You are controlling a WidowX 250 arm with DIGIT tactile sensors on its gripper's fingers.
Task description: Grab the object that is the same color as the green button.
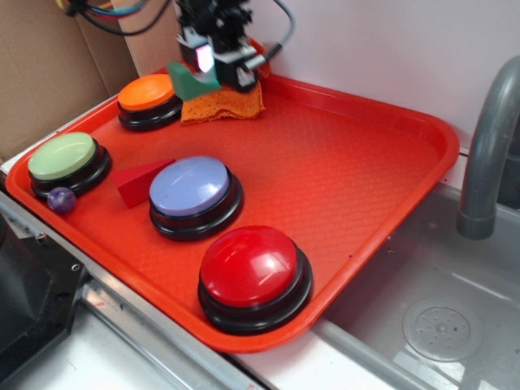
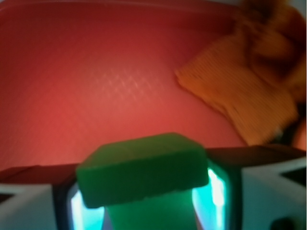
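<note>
My gripper (image 1: 203,75) hangs above the tray's far edge and is shut on the small dark green block (image 1: 192,82), which is lifted off the tray. In the wrist view the green block (image 2: 143,168) fills the space between my two fingers, held above the red tray floor. The pale green button (image 1: 63,158) on its black base sits at the tray's left corner, far from the gripper.
On the red tray (image 1: 357,171) stand an orange button (image 1: 147,94), a lavender-blue button (image 1: 192,188) and a red button (image 1: 250,268). A red wedge (image 1: 136,180) and purple ball (image 1: 61,199) lie near the green button. An orange cloth (image 1: 227,102) lies under the gripper. A sink and grey faucet (image 1: 486,154) are right.
</note>
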